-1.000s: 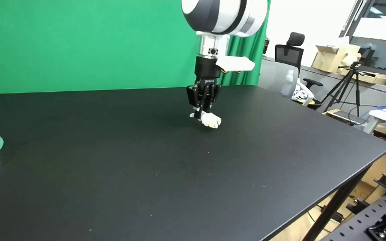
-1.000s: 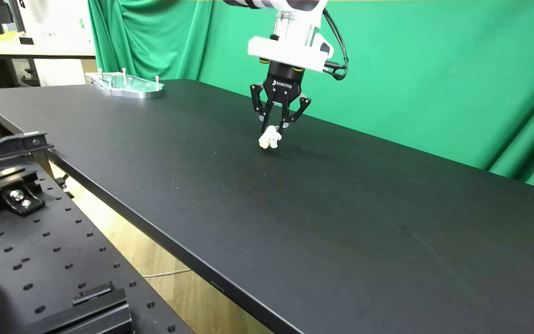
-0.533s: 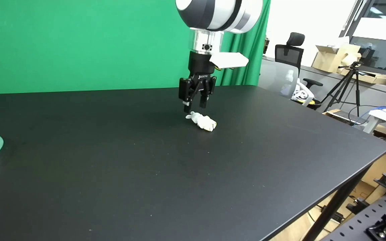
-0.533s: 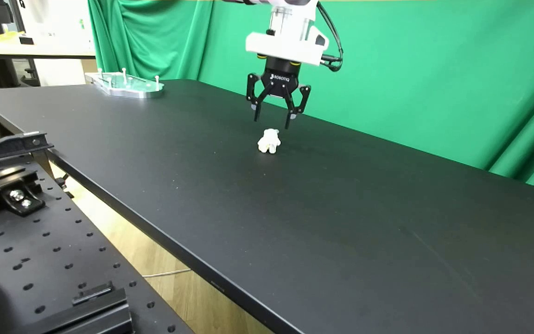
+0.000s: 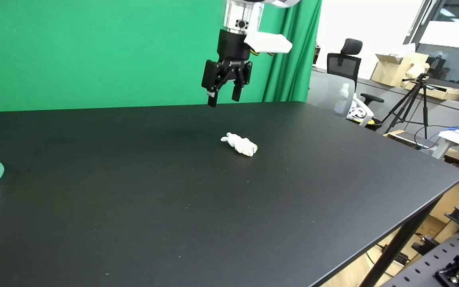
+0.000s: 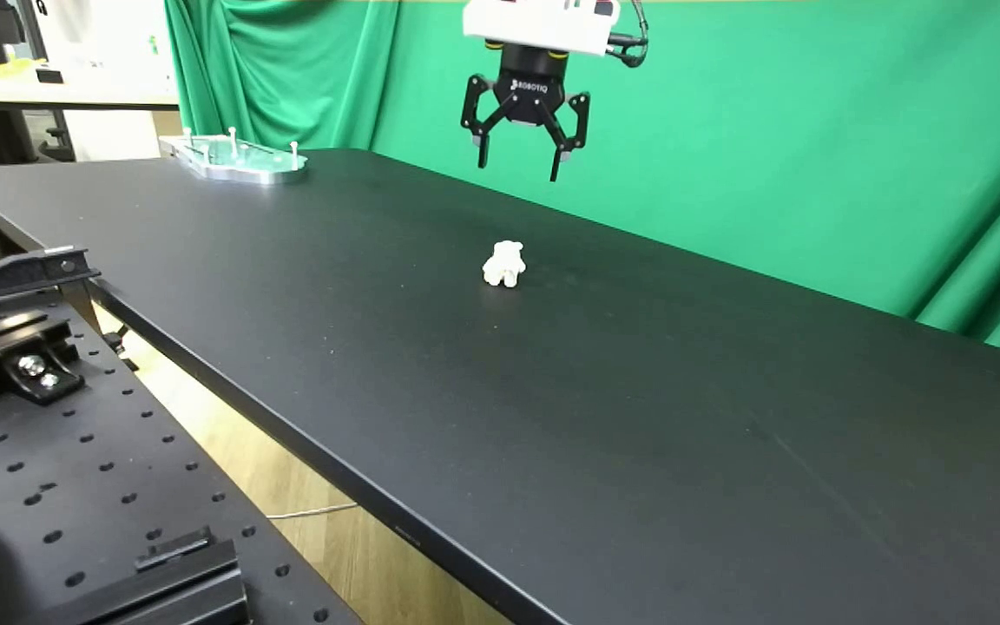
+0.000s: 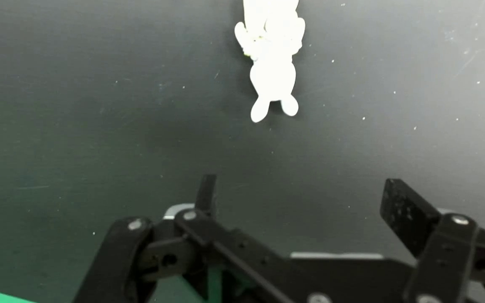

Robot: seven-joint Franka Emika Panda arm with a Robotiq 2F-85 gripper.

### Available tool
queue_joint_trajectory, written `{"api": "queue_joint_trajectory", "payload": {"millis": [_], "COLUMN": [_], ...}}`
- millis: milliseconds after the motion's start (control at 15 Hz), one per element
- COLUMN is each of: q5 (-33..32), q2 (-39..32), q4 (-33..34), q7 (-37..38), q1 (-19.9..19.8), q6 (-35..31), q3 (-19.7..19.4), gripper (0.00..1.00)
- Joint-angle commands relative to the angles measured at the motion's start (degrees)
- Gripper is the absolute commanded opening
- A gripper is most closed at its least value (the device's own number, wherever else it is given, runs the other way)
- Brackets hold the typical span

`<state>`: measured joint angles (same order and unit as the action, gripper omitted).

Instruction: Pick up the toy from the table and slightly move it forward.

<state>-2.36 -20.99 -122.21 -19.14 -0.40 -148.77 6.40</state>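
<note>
The small white toy (image 5: 240, 144) lies by itself on the black table (image 5: 153, 215). An exterior view shows its rounded, lumpy body (image 6: 504, 265) from the end. In the wrist view the toy (image 7: 273, 75) is at the top centre, two little lobes pointing down the picture and its upper end cut off. My gripper (image 6: 518, 173) hangs well above the tabletop, higher than the toy and behind it towards the green backdrop. Its fingers (image 7: 406, 214) are spread wide, with only bare tabletop seen between them, so the gripper is open and apart from the toy.
A pale green plate with upright pegs (image 6: 240, 161) stands at a far table corner. A green curtain (image 6: 769, 130) rises along the table's back edge. Beside the front edge is a dark perforated metal platform (image 6: 83, 469). A tripod and chair (image 5: 344, 65) stand beyond the table.
The gripper has opened and let go of the toy, then risen and drawn back towards the backdrop. The toy settled slightly and has stayed put over the last half second.
</note>
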Motion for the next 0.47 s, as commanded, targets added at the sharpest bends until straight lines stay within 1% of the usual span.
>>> {"api": "queue_joint_trajectory", "payload": {"millis": [0,267,400], "q5": [1.3,4.4,6.6], "q2": [3.0,4.9,5.7], "q4": [-1.1,-2.4,-3.1], "q7": [-0.6,-3.4,-4.7], "q1": [-0.7,-1.7,-2.3], "q6": [0.9,-0.1,0.5], "q3": [0.5,1.2,1.6], "gripper": [0.99,1.00,1.00]}}
